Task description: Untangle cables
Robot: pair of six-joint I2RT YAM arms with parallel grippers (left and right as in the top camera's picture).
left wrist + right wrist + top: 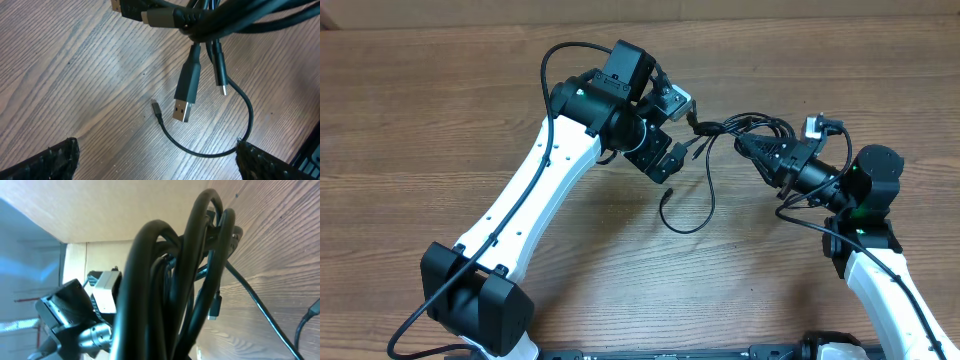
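Right wrist view crowded by cables (pixel 165 280), right tool (pixel 752 148) clamped on them, fingertips hidden; left tool (pixel 665 135) apart.

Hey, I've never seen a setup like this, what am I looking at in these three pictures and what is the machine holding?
Two white-and-black robot arms work at a wooden table. One picture looks down from above; the other two come from cameras on each wrist. The right gripper is shut on a bunch of thin black cables, lifted so it fills the right wrist view. The left gripper is open beside the bunch, its fingers at the bottom corners of its view. A USB plug dangles, and one strand loops down toward the table.
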